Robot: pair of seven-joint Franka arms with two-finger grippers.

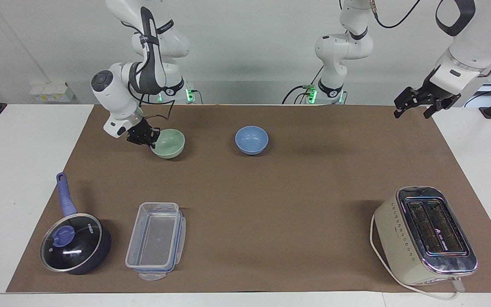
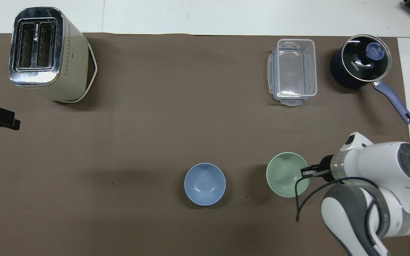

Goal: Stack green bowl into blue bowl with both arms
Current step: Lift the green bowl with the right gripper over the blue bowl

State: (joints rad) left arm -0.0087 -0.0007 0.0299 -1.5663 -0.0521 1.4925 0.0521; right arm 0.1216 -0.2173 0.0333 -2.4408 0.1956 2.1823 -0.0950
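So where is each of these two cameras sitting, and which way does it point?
Facing view: high across the table, looking at the robots; both arms and bases show, right gripper shut on the green bowl, left gripper waiting over the mat's corner.
Overhead view: above the robots, looking steeply down; right arm, left gripper's tip.
Shared: both bowls, blue bowl, toaster, pan, container.

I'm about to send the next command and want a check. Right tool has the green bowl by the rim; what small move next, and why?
Probably carry the green bowl sideways toward the blue bowl, keeping it raised. The right tool is shut on its rim, and the bowl looks lifted and tilted. The blue bowl sits empty with bare mat between. The left tool waits open over the mat's edge.
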